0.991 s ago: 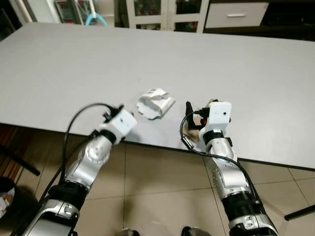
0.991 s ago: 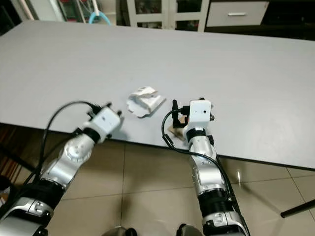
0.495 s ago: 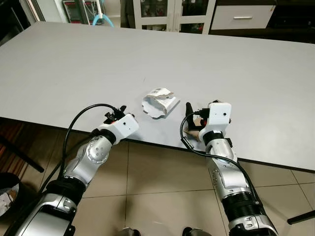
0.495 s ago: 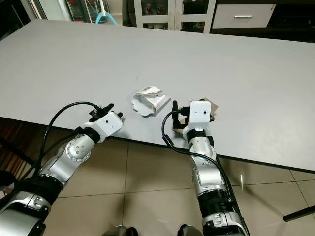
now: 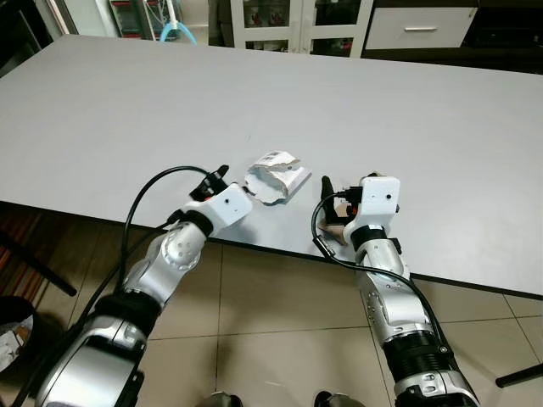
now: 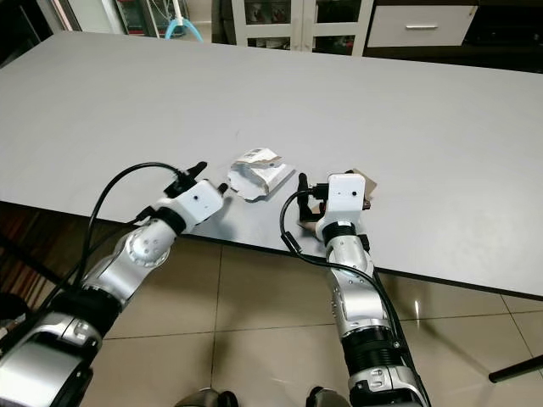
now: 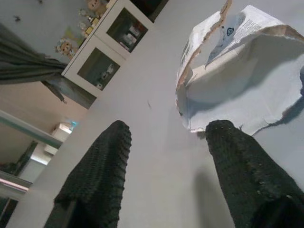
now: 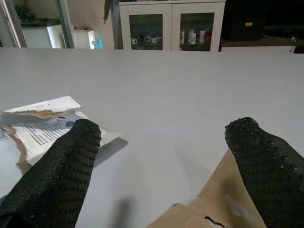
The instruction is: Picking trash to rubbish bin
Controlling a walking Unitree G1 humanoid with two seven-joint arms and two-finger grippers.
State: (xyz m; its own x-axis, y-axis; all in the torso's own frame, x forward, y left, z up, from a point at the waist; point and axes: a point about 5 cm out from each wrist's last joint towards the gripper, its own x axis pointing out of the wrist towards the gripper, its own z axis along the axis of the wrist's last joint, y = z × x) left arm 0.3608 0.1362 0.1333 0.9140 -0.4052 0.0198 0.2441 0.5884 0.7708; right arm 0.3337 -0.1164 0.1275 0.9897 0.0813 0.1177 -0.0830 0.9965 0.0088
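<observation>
A torn white paper packet [image 5: 273,176] lies near the front edge of the grey table [image 5: 127,110]. My left gripper [image 5: 233,183] reaches over that edge, open, just left of the packet. In the left wrist view the packet [image 7: 237,80] lies right beyond the fingertips, and one finger [image 7: 232,156] nearly touches its torn rim. My right gripper [image 5: 348,192] stands open at the table's edge to the right of the packet. A brown cardboard scrap [image 8: 223,199] lies under it, between its spread fingers [image 8: 71,156].
A dark round bin [image 5: 10,329] with white paper in it stands on the tiled floor at the lower left. White cabinets [image 5: 288,13] and a drawer [image 5: 416,25] stand behind the table. A black leg [image 5: 517,373] crosses the floor at the lower right.
My left gripper has moved slightly forward and right, up to the packet. The right gripper has stayed put. The camera shifted slightly.
</observation>
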